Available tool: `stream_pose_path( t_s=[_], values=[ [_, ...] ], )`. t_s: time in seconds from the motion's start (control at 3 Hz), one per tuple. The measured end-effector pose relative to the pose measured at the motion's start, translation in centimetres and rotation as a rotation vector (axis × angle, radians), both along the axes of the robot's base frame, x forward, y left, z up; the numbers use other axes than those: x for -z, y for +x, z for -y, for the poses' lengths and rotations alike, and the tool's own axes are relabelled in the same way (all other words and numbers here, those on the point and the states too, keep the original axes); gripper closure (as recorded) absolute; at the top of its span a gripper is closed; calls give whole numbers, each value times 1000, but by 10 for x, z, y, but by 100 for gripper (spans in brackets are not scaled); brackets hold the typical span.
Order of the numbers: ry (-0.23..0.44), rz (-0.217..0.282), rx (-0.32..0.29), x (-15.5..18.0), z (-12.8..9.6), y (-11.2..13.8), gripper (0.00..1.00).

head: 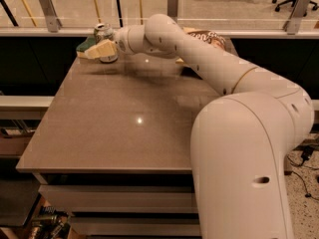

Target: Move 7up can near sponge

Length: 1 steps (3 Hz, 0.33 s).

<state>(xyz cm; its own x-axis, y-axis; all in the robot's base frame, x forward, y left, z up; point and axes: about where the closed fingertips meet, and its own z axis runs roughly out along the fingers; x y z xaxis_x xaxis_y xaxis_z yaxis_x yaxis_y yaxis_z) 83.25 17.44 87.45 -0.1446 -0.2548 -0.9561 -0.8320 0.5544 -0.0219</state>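
Note:
The 7up can [103,32], silver with a pull-tab top, stands upright at the far left corner of the table [124,113]. The sponge [82,47], dark green on top, lies right beside the can on its left, partly hidden by the gripper. My gripper [101,49] reaches in from the right. Its tan fingers [97,50] are open around the can's body, and the near finger covers most of the can's front. The can's base rests on the table surface.
A crinkled brown chip bag [207,38] lies at the table's far right, behind my arm [199,59]. A rail with glass panels [239,21] runs behind the far edge. The table's left edge is close to the can and sponge.

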Motion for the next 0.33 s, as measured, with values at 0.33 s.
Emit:
stream_pose_path(
  t_s=[0.33],
  values=[
    [0,0,0,0,0,0,0]
  ],
)
